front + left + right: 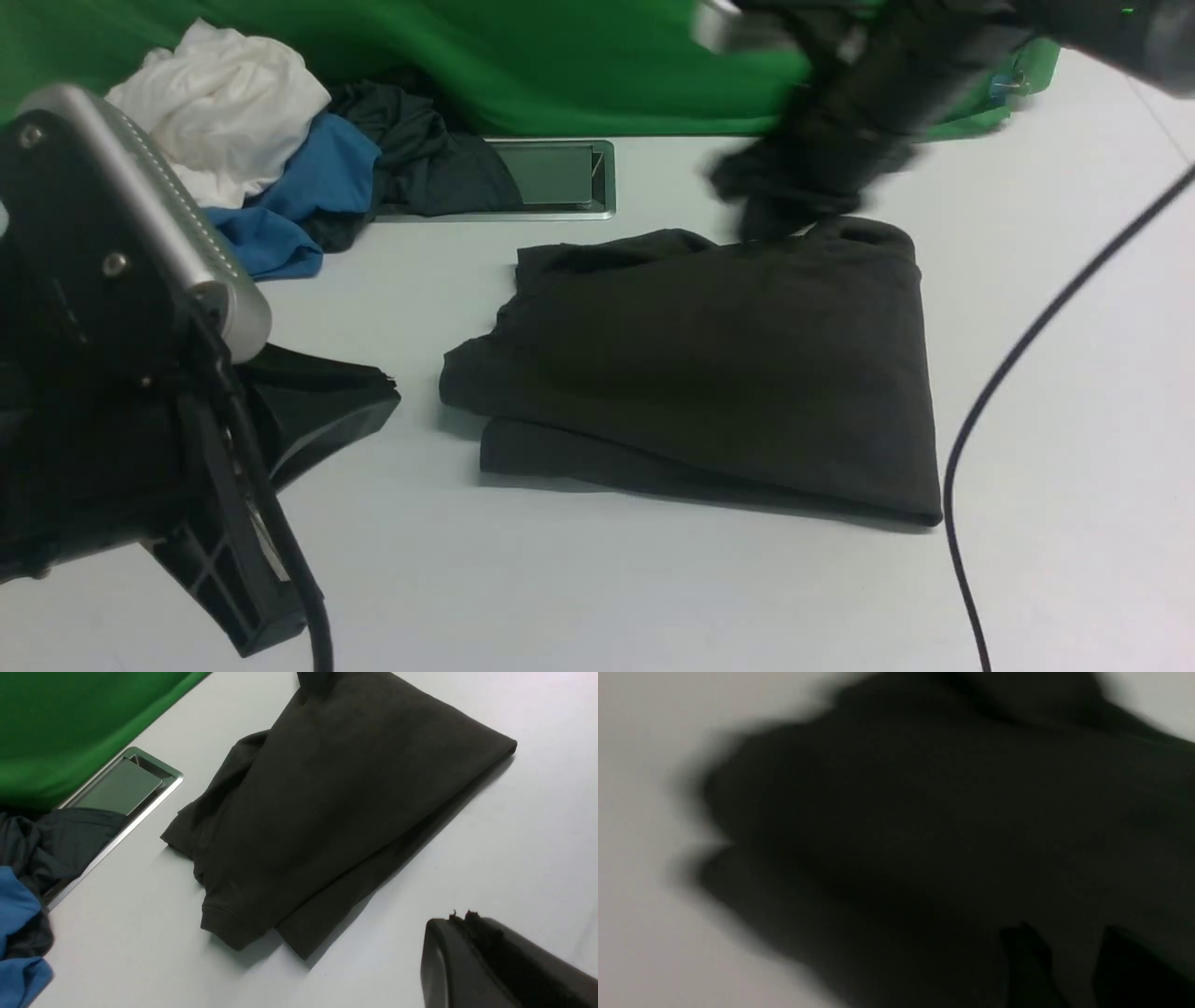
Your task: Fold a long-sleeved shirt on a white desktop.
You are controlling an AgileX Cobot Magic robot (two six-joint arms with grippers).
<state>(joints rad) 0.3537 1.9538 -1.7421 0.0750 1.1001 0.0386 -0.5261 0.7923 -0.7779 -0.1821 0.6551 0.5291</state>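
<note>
Shirt (709, 364) lies folded mid desk (1055, 392), right gripper (794, 210) blurred at its far edge (grip state unclear), left gripper (327, 401) clenched empty beside it; lift straight off so layers stay stacked

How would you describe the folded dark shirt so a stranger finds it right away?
Start at the broad white desktop, in front of the green cloth backdrop. The olive-black cotton shirt lies alone mid-table, folded loosely into an uneven shape, unlike the crumpled white, blue and dark garments piled far-left.
</note>
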